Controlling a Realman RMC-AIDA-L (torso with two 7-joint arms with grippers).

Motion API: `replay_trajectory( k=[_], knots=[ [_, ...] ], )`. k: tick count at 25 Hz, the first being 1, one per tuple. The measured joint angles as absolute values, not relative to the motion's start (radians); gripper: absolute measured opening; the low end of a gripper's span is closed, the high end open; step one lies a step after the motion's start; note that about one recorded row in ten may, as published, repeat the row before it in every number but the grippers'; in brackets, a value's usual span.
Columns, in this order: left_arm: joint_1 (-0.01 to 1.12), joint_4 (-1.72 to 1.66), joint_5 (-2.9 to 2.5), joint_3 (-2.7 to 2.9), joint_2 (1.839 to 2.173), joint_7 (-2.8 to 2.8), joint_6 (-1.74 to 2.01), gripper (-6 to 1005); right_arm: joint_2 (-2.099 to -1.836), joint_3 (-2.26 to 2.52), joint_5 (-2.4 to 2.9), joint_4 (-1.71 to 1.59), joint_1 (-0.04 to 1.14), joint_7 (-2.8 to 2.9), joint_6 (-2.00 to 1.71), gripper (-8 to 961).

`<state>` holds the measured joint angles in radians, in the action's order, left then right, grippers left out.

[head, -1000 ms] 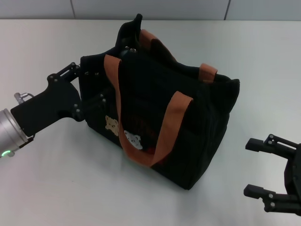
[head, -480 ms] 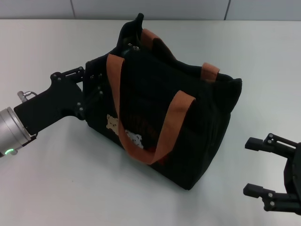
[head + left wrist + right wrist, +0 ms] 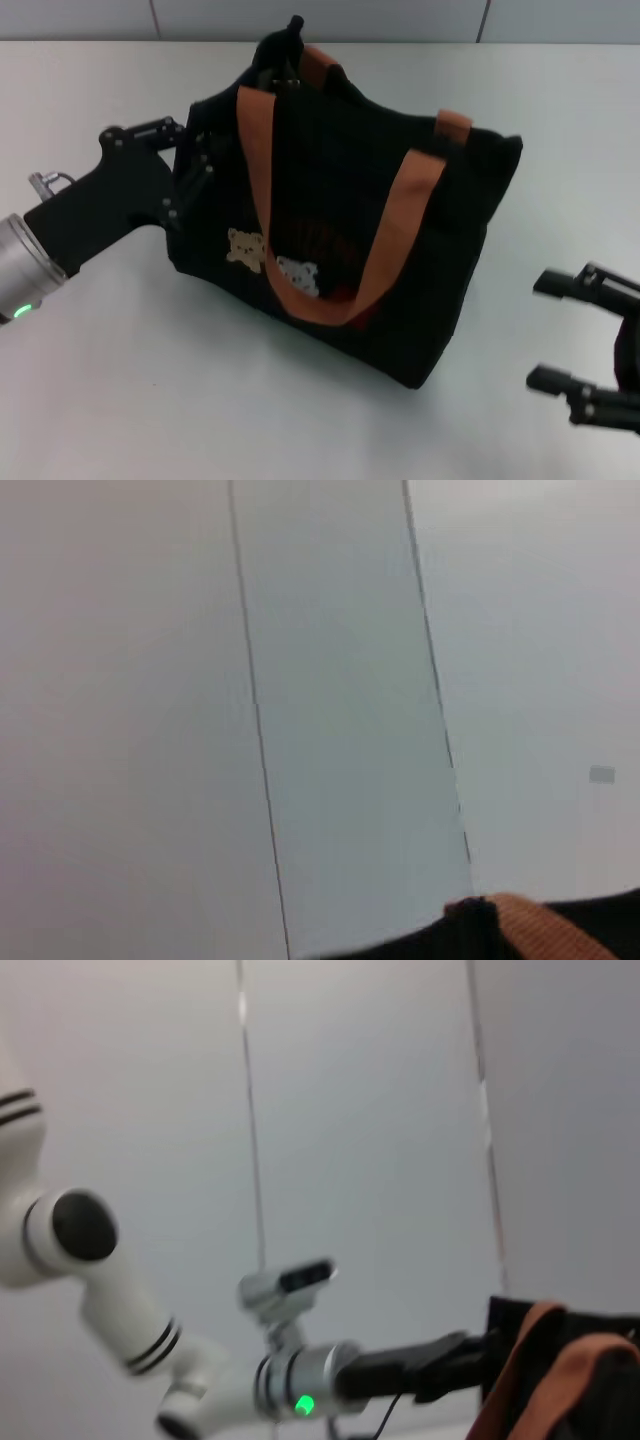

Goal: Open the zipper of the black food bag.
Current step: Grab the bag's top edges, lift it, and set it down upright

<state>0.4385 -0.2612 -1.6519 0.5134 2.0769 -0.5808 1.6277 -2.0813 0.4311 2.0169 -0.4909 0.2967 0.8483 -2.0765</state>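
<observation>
A black food bag (image 3: 350, 215) stands tilted on a white table (image 3: 120, 400), its bear print and red lettering facing the camera and two orange-brown straps (image 3: 390, 240) looping over its front and top. The left gripper (image 3: 195, 165) is pressed against the bag's left end panel, its fingers (image 3: 180, 130) lost against the dark fabric; it seems to be pinching the cloth there, though from the head view I cannot tell for sure. The zipper (image 3: 290, 72) runs along the bag's top edge, with small metal pull tabs showing near the raised corner at the bag's far left end. To the right of the bag and well apart from it, the right gripper (image 3: 585, 340) hovers over the table with its two fingers spread wide, holding nothing.
</observation>
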Motion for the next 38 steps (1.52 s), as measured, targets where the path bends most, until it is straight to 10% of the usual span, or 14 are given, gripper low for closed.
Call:
replay_trajectory(
  k=[38],
  knots=[
    [0.568,-0.367,-1.612,0.519,2.073,-0.256,1.902,200,-2.081,0.999,1.553,-0.403,0.554,1.147,-1.641,831]
  ],
)
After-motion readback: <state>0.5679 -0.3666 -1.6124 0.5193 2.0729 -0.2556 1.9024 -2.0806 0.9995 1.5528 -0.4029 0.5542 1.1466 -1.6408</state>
